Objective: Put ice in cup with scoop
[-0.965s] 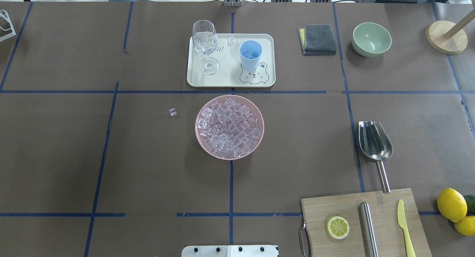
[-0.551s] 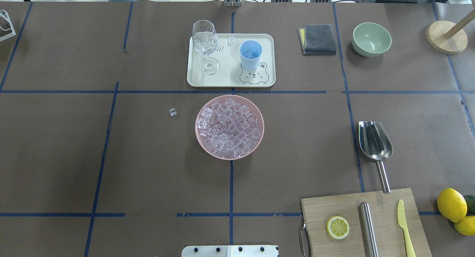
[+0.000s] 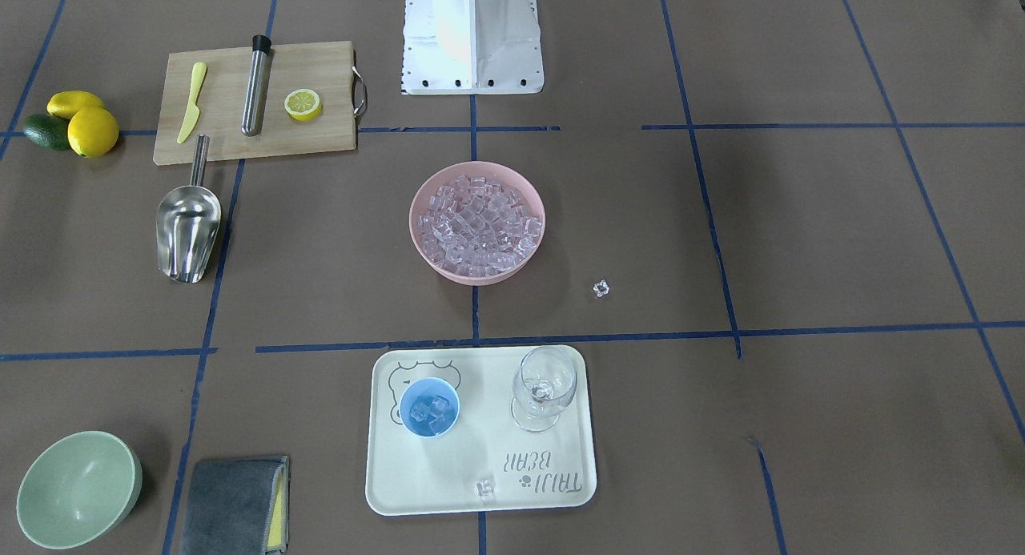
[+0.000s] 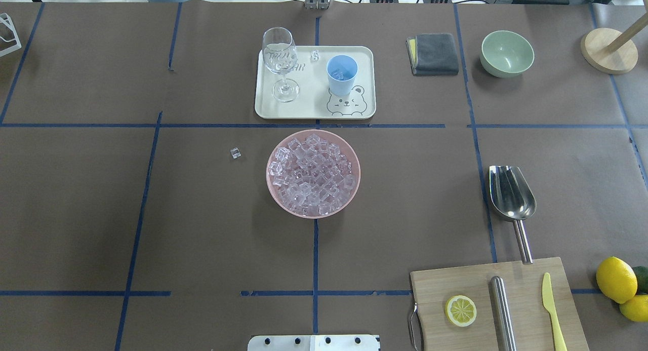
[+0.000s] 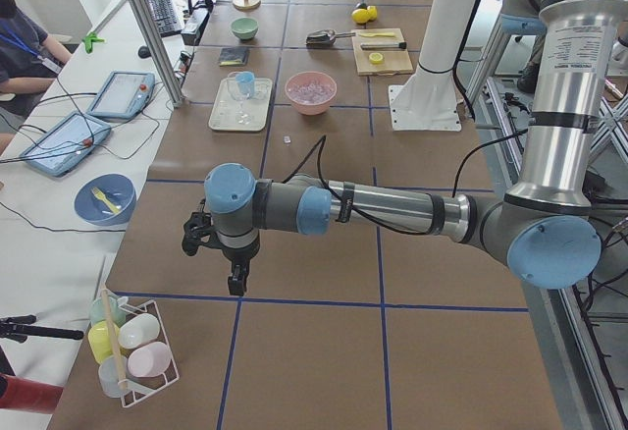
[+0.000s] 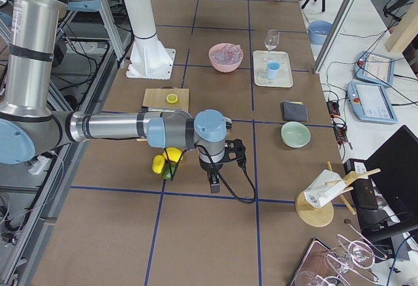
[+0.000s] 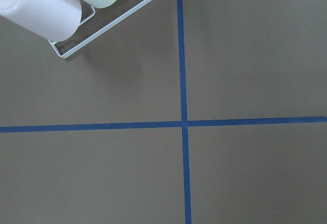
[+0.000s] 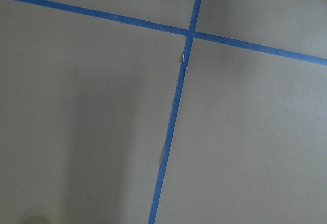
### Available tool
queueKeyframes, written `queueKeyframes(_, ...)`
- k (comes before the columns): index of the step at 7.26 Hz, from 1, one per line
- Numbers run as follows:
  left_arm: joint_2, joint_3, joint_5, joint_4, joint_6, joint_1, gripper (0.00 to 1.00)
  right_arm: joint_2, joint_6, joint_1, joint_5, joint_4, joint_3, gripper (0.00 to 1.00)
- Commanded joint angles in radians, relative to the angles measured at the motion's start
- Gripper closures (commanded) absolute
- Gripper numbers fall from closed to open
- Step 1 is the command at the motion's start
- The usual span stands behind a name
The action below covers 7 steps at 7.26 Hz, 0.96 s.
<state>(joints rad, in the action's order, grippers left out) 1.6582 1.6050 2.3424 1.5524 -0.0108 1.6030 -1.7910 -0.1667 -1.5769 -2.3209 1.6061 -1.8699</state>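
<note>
The steel scoop (image 4: pixel 511 191) lies empty on the table at the right, its handle resting on the cutting board's edge; it also shows in the front view (image 3: pixel 188 231). The light-blue cup (image 4: pixel 341 73) stands on the cream tray (image 4: pixel 314 110) and holds a few ice cubes (image 3: pixel 429 412). Many ice cubes fill the pink bowl (image 4: pixel 313 173) at the centre. One loose cube (image 4: pixel 235 153) lies on the table, another on the tray (image 4: pixel 315 55). My left gripper (image 5: pixel 235 278) and right gripper (image 6: pixel 214 185) hang over the table's far ends, away from everything; I cannot tell if they are open or shut.
A wine glass (image 4: pixel 280 62) stands on the tray beside the cup. A cutting board (image 4: pixel 498 305) holds a lemon half, a steel cylinder and a yellow knife. Lemons (image 4: pixel 615 280), a green bowl (image 4: pixel 507 53), a grey cloth (image 4: pixel 433 53) and a cup rack (image 5: pixel 132 347) sit around.
</note>
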Motion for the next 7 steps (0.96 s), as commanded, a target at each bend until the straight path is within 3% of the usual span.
queueKeyframes(1, 0.000, 0.000, 0.000, 0.000, 0.000, -0.002, 0.00, 0.001, -0.001, 0.000, 0.000, 0.000, 0.000, 0.00)
queueKeyframes(7, 0.002, 0.000, 0.002, 0.002, 0.002, -0.017, 0.00, -0.001, -0.002, 0.002, -0.002, 0.002, 0.005, 0.00)
